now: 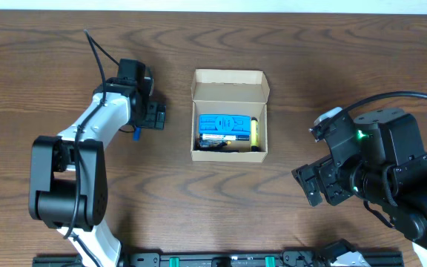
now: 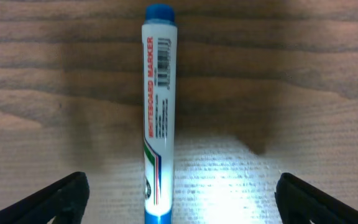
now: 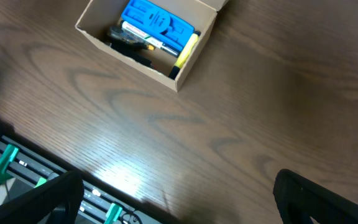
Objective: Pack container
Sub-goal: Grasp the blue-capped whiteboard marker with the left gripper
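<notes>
The open cardboard box sits on the table between both hands. The left hand, spread wide, hangs over a whiteboard marker, gripping nothing. The right hand is wide open and empty.

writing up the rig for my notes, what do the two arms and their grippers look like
The left arm has white links with black joints, and a thin black cable runs along it to the black left gripper. The right arm is bulky and all black, with a small green light, a white patch and a thick black cable. The right gripper is black too.
</notes>
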You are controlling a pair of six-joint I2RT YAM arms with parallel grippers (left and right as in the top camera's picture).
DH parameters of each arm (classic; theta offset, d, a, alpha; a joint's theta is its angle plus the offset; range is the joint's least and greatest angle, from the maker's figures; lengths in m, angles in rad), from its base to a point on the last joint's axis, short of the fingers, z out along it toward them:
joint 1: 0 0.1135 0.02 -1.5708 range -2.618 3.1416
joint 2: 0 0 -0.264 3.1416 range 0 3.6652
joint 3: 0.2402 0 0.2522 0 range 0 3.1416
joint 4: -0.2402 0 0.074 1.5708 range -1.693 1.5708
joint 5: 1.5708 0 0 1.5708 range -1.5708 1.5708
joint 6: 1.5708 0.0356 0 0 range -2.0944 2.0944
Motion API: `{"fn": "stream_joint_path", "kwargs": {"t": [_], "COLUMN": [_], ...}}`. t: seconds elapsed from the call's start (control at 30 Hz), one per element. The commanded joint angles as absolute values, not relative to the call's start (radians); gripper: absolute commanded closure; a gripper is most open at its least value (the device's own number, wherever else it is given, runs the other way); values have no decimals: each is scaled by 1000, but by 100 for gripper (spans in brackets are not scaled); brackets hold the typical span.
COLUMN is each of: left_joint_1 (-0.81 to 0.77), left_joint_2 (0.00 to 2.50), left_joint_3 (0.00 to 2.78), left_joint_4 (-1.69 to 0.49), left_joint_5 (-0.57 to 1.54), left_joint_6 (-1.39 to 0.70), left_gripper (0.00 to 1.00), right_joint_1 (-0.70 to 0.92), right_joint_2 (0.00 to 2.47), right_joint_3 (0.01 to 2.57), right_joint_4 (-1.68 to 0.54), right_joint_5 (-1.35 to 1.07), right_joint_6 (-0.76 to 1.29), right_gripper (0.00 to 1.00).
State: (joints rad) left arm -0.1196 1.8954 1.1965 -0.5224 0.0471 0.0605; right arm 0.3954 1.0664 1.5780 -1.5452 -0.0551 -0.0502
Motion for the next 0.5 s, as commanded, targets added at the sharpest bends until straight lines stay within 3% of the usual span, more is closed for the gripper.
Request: {"fn": "stream_joint_path", "kwargs": {"t": [0.0, 0.03, 0.47], "left_joint_1": [-94, -90, -72], "left_joint_2": [1909, 1909, 1918], "left_joint_3": [1209, 1209, 1207], "left_joint_4": [-508, -504, -479], "left_joint_5": [91, 94, 110], "left_joint_6": [75, 75, 75], "left_gripper": [0, 5, 6], "right_joint_1": [387, 387, 387], "right_joint_2": [1067, 1067, 1067], "right_joint_3": [1590, 1590, 1590], "right_joint_4": [-1545, -1546, -1546], "right_joint_5": [-53, -53, -53], "right_joint_6": [-34, -34, -34], "right_gripper": [1, 1, 1]}}
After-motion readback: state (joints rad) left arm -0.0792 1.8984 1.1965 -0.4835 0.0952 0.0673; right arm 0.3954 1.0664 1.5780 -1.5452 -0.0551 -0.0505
